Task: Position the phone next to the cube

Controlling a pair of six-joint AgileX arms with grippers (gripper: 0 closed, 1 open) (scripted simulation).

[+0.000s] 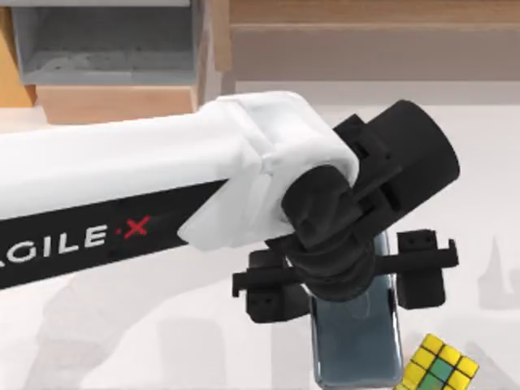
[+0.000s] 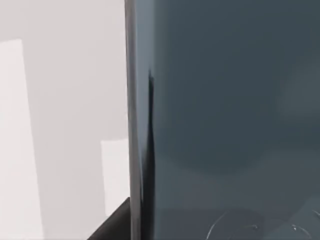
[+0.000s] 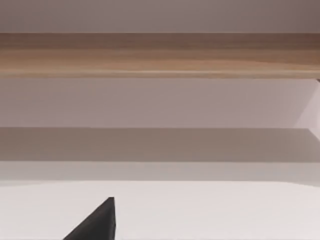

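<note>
One phone [image 1: 357, 341] in left claw [image 1: 345, 284], one cube [image 1: 441, 364] beside.

One phone [image 1: 357, 345], one cube [image 1: 439, 366], one left gripper [image 1: 345, 280].

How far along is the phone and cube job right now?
Nearly done, it seems. The phone is still held just left of the Rubik's-type cube near the table's front edge in the top view. In hand: the left gripper holds the phone, fingers closed on either side. Left: setting the phone down by the cube, letting go and drawing the arm away. The right gripper is parked elsewhere.
</note>
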